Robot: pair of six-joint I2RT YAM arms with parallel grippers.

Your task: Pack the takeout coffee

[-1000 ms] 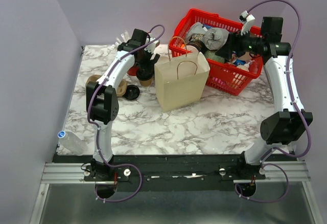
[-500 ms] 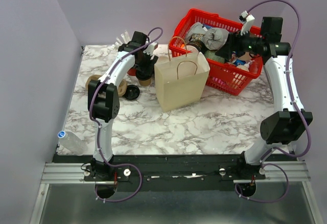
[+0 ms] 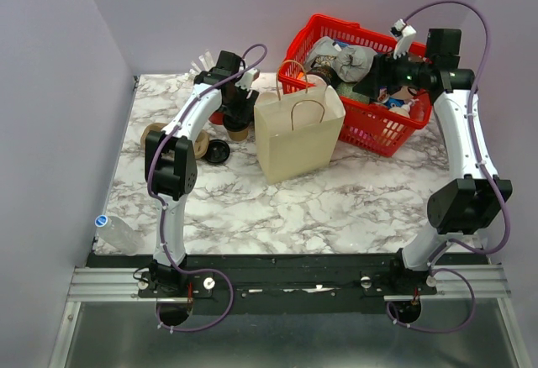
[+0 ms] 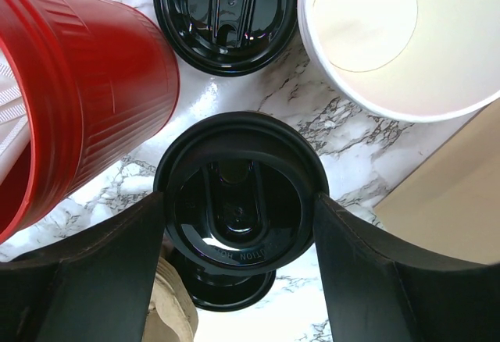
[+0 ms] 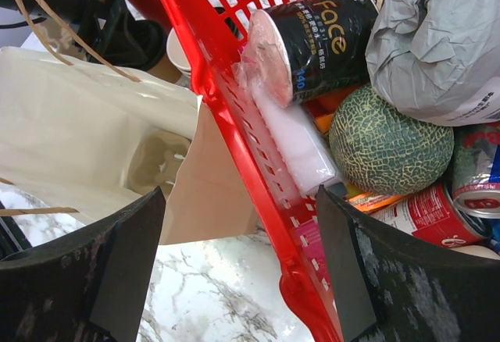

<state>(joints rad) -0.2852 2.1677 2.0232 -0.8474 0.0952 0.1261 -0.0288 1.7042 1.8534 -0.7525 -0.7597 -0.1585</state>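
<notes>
Ideally the left jaws, spread on either side of the takeout coffee (image 4: 234, 217), close level and gently so its paper wall is not crushed; it stands upright, lid up, long axis vertical, near the worktop's (image 3: 336, 200) far edge, just left of the paper bag (image 3: 298, 137); the right jaws are spread, empty.

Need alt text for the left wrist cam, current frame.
The left gripper straddles the takeout coffee from above, jaws at either side of its black lid; whether they touch it is unclear. Around it on the marble table are a red cup at left, a loose black lid and an open cream cup above, and a paper bag at right.
</notes>
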